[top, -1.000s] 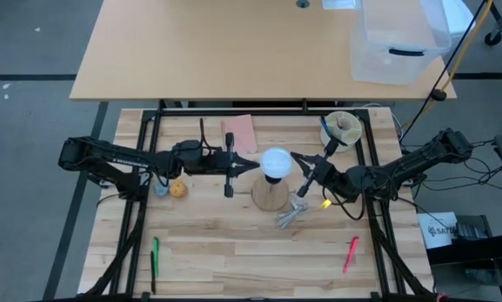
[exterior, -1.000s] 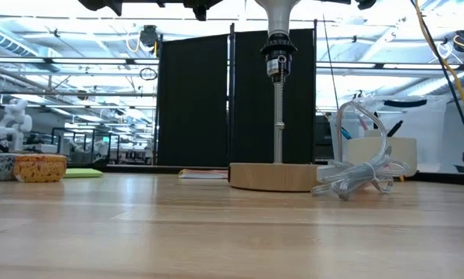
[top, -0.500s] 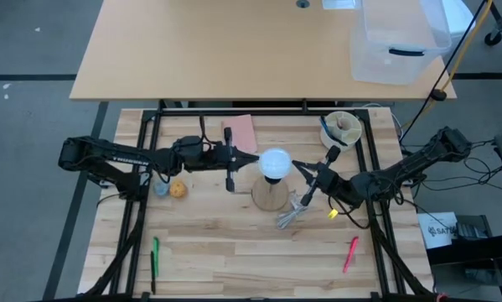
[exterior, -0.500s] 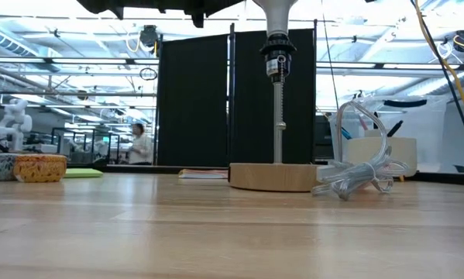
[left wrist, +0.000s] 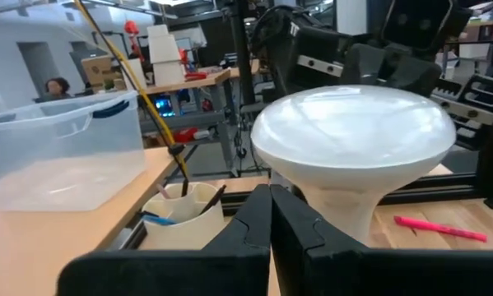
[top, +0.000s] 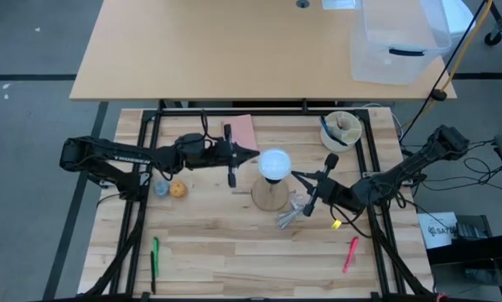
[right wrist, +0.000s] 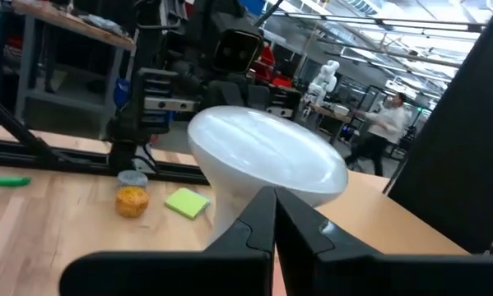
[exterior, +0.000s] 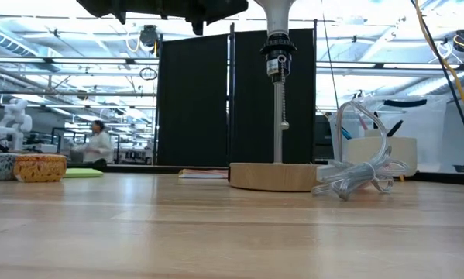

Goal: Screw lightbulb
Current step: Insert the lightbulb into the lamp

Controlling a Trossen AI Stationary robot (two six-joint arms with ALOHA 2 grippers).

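Left gripper [top: 252,154] and right gripper [top: 296,175] pressed together, empty, flanking the lightbulb [top: 275,164] seated in its socket. Still being screwed in; next: keep turning.

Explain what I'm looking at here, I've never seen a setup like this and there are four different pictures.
This is a robot with two dark arms working over a wooden slat table. One picture looks straight down from above, one looks level across the tabletop, and two come from cameras on the arms' wrists.

In the middle stands a round wooden lamp base with a metal stem, carrying a white mushroom-shaped lightbulb on top. The left tool and the right tool sit on either side of the bulb, both shut and holding nothing.

Also on the table: a bundled clear cord, a pink notepad, a beige cup of pens, a green marker and a pink marker.
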